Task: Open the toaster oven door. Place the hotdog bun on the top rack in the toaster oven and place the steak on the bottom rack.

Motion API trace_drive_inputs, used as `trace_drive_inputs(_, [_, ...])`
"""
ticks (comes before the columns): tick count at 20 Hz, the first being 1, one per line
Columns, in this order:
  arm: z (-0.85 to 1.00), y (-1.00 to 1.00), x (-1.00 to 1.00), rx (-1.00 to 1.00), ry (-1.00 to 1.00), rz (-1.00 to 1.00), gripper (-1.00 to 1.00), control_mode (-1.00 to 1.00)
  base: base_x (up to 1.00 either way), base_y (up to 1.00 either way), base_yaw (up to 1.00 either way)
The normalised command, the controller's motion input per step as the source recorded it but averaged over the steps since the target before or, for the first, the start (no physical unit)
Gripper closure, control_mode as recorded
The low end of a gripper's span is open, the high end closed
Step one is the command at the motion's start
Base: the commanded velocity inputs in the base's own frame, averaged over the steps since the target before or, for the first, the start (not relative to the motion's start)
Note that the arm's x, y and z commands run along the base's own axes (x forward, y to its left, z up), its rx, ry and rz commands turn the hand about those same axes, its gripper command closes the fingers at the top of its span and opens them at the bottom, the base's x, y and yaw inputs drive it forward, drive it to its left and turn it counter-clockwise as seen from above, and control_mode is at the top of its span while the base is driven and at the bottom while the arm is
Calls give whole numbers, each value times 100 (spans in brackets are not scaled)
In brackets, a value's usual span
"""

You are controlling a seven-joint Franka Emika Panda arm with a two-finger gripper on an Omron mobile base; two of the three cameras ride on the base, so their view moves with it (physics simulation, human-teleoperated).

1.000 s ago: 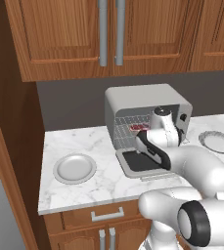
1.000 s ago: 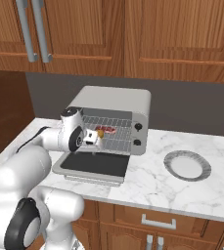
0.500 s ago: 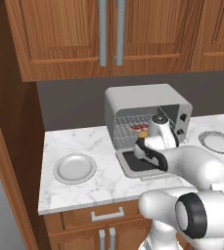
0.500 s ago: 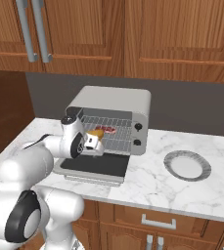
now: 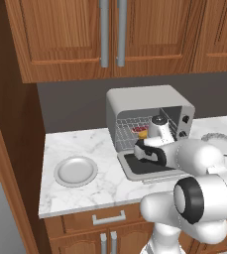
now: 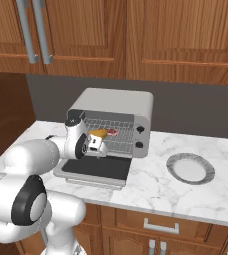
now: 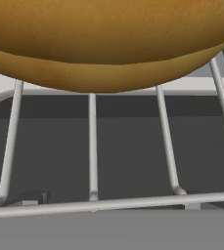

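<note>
two grey plates (image 5: 76,170) (image 6: 190,168) flank one toaster oven (image 6: 113,119); its door (image 6: 94,171) lies flat, open. gripper (image 6: 96,146) closed at the mouth. one hotdog bun (image 7: 108,44) in its grip over a rack (image 7: 91,146), probably the top; one steak (image 6: 112,133) behind.

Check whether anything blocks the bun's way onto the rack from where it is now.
Nothing visible does. The toaster oven door lies folded down flat, and the hotdog bun is already held at the wire rack in the oven mouth, beside the steak.
</note>
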Motion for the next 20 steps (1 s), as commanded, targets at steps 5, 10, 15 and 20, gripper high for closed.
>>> trace_drive_inputs(5, [1,-2,21,0,0,0,-100,-100,0,0,0])
trace_drive_inputs(10, [5,-5,36,0,0,-1,-100,-100,0,0,0])
trace_drive_inputs(15, [0,-4,42,0,0,0,-100,-100,0,0,0])
trace_drive_inputs(20, [2,-1,41,0,0,0,-100,-100,0,0,0])
